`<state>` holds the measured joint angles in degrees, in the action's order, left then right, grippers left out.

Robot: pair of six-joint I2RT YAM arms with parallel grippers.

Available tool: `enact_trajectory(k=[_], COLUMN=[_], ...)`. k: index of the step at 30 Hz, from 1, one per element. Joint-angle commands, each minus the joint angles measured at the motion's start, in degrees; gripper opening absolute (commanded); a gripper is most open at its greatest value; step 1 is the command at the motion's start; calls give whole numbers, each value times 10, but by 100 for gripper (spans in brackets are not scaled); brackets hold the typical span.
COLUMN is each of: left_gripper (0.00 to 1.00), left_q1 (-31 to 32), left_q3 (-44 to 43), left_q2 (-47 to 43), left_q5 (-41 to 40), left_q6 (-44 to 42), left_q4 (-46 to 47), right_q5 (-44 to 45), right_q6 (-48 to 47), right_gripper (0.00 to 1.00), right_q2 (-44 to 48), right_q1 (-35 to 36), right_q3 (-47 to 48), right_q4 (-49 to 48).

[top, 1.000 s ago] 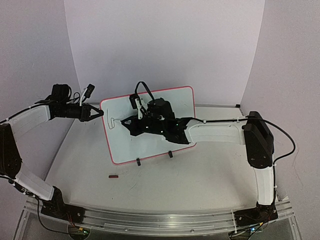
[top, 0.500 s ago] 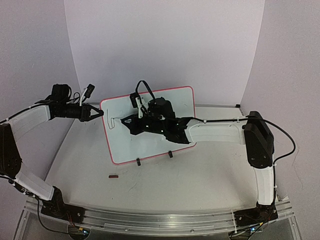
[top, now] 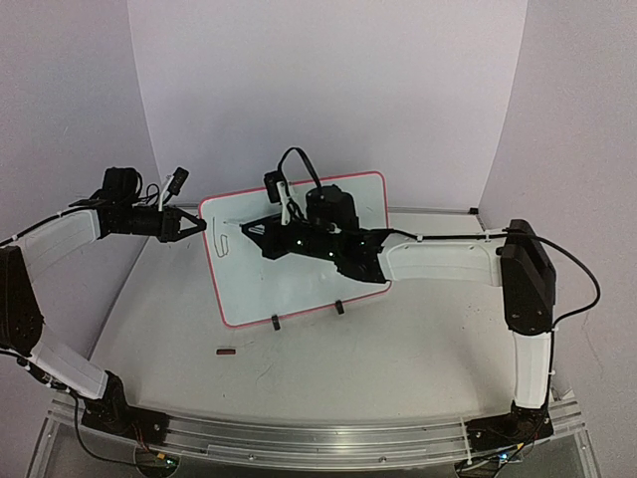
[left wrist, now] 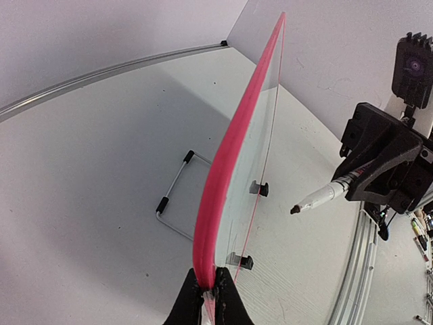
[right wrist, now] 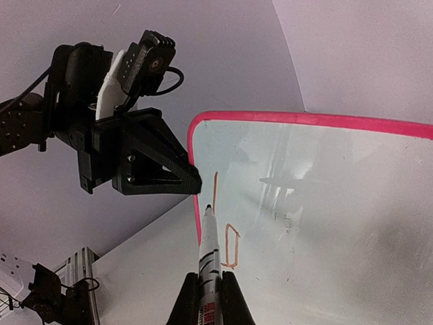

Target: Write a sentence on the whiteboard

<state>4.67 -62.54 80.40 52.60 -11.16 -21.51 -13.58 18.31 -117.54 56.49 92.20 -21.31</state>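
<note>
Pale tabletop (top: 398, 349); whiteboard (top: 289, 284) looks light, stiff, probably slick, left gripper (left wrist: 207, 284) pinching its frame (left wrist: 226, 156), right gripper (right wrist: 210, 294) clamped on marker (right wrist: 208, 240).

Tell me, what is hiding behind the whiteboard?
A thin wire prop with black tips sits on the table just behind the whiteboard. From above it cannot be seen, because the board covers that spot.

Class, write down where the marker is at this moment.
In the right wrist view, the marker is held in the right gripper at bottom centre, its tip close to the left edge of the whiteboard, beside the left gripper clamping that edge.
</note>
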Motion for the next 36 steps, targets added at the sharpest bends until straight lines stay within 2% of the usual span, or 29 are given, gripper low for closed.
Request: enact_trajectory(k=[1,22,36], left_gripper=[0,0,0], left_q1=[-1,-1,-1], left_q3=[-11,-12,-12], left_q2=[-2,-1,0], left_q5=[-27,-28,-27], left_q6=[-18,-17,-17], left_q4=[-15,-15,-15], right_q5=[14,35,57], right_q6=[4,5,10], right_gripper=[0,0,0], right_q2=[10,-40,-31], right_q1=[-2,-2,-2], right_q3=[11,65,30], right_q4=[-3,46,58])
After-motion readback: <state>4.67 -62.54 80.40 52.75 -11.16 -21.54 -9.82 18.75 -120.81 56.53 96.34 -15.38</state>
